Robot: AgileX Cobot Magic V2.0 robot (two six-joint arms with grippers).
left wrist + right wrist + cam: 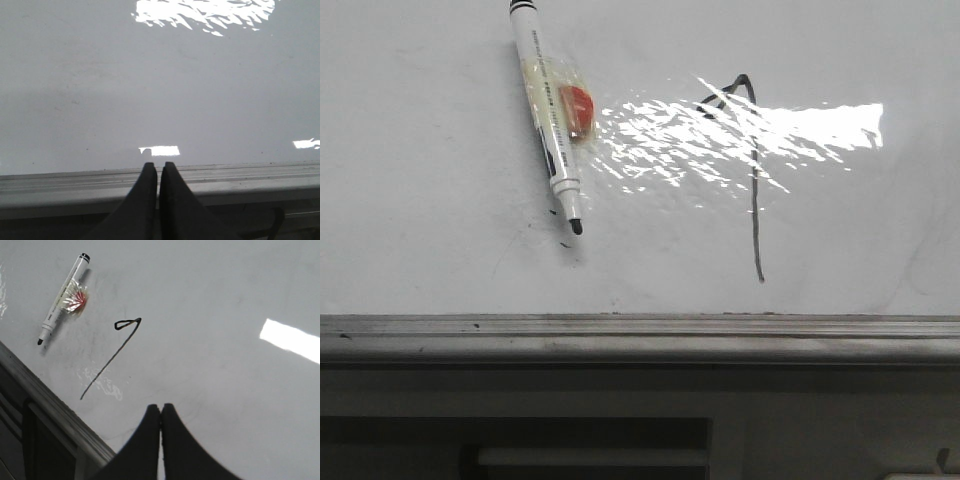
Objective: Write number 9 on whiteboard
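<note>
On whiteboard (440,230), number 9 (754,180), uncapped marker (548,125), print unreadable

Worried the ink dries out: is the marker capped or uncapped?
Uncapped. The marker lies on the whiteboard with its dark tip bare; no cap is visible.

You'll see a white-barrelled marker pen with a black end cap (546,115) lying uncapped, its dark tip (576,227) bare. A crinkled clear tape wrap with a red-orange patch (575,108) clings around its barrel.
</note>
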